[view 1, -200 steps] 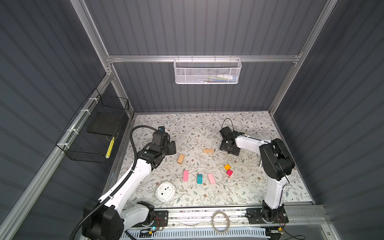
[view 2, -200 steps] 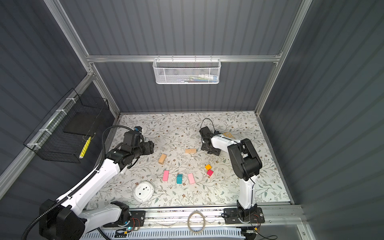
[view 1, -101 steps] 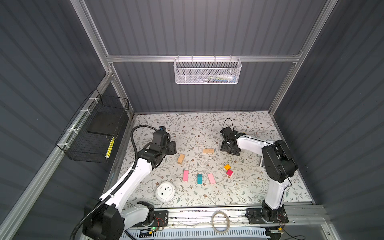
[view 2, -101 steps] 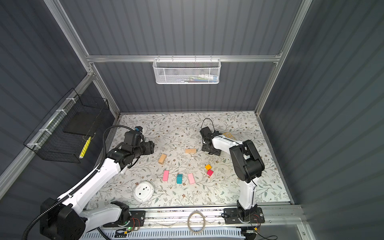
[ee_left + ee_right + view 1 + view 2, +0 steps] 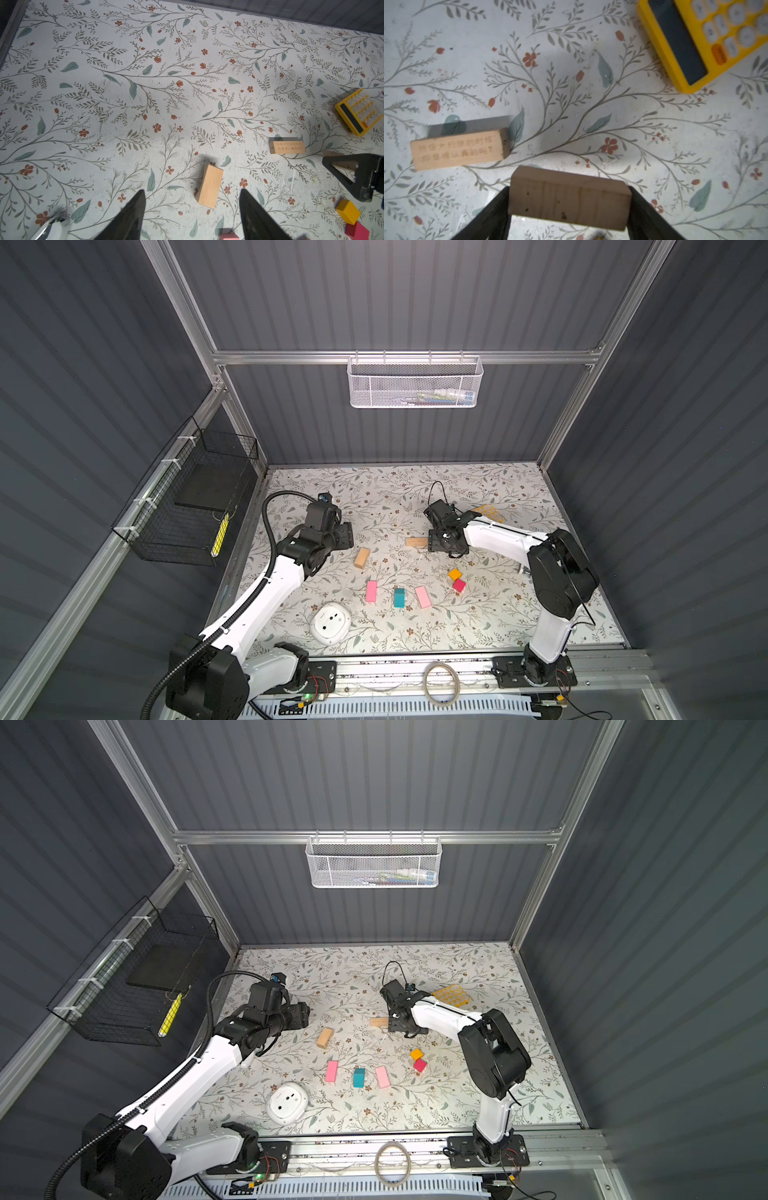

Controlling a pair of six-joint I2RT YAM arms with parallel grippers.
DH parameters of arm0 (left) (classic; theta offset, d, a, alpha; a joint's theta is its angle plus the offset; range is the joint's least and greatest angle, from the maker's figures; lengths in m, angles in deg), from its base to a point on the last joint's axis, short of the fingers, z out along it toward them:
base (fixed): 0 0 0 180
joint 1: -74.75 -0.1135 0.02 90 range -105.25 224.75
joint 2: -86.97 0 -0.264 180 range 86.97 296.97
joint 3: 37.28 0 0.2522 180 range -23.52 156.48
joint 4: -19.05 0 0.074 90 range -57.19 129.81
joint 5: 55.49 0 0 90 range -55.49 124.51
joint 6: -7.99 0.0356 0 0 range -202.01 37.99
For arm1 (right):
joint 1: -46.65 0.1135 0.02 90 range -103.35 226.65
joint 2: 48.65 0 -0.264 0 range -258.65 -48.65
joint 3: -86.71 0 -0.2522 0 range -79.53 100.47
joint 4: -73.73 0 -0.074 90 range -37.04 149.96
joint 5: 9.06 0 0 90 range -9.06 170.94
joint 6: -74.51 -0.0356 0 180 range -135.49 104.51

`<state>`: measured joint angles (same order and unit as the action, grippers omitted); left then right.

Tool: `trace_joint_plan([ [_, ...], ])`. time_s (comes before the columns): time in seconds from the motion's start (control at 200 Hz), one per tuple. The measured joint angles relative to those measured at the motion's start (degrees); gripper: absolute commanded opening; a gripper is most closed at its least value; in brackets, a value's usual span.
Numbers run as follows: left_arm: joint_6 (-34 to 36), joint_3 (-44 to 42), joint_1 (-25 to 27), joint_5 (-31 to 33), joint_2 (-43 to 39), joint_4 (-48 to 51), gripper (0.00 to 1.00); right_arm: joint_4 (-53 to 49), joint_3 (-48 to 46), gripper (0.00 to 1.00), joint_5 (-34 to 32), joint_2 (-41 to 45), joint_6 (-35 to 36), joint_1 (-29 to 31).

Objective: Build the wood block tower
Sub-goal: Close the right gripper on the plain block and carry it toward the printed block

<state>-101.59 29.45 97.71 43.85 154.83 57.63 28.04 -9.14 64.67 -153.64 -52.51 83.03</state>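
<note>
A: Which claw is busy?

B: The right claw point(image 5: 569, 190). It's clamped on a plain tan wooden bar point(image 5: 569, 199), one jaw on each end, so the bar's long axis spans jaw to jaw. Whether the bar rests on the flower-printed tabletop point(image 5: 374, 489) or hangs just off it, I can't tell from here.

A: Where would it go?

B: My guess is next to the lettered tan wooden bar point(image 5: 459, 148). That one lies flat just beside the claw, on the side toward the left arm, near but apart. Both long axes run almost the same way, so I'd expect a short sideways shift with barely any turn. The right arm is far nearer to it.

A: And the left claw point(image 5: 192, 190)?

B: Jaws apart, nothing between them. A slanted tan wooden bar point(image 5: 209, 186) lies just ahead of it, so that one would be the left arm's to fetch.

A: Anything crowding the spot?

B: There's bare tabletop all round the lettered bar. Toward the front lie two pale pink wooden slabs point(image 5: 371, 591) point(image 5: 422, 597) with a teal peaked wooden block point(image 5: 399, 597) between them, and an orange wooden cube point(image 5: 455, 573) right by a magenta-red wooden cube point(image 5: 459, 585). Nothing is stacked, so the tower isn't begun. A yellow calculator point(image 5: 488, 513) sits beyond the right arm and a white round device point(image 5: 331, 622) near the front, both well apart from the bars. The dark ribbed walls point(image 5: 374, 302) stand well back.
</note>
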Motion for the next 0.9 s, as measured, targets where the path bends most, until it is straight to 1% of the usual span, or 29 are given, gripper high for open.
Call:
trace_joint_plan([
  [0.255,-0.6,0.0,0.0,-0.6,-0.5,0.0,0.7,-0.7,0.7,0.72,0.5,-0.3,0.1,4.9],
  [0.425,-0.6,0.0,0.0,-0.6,-1.2,0.0,0.71,-0.1,1.1,0.71,1.2,-1.7,-0.3,6.9],
  [0.655,-0.6,0.0,0.0,-0.6,-1.5,0.0,0.71,0.6,3.3,0.72,2.0,-6.2,-0.5,8.3],
  [0.895,-0.6,0.0,0.0,-0.5,-1.5,0.0,0.71,0.9,4.9,0.72,2.8,-7.6,-0.5,8.5],
])
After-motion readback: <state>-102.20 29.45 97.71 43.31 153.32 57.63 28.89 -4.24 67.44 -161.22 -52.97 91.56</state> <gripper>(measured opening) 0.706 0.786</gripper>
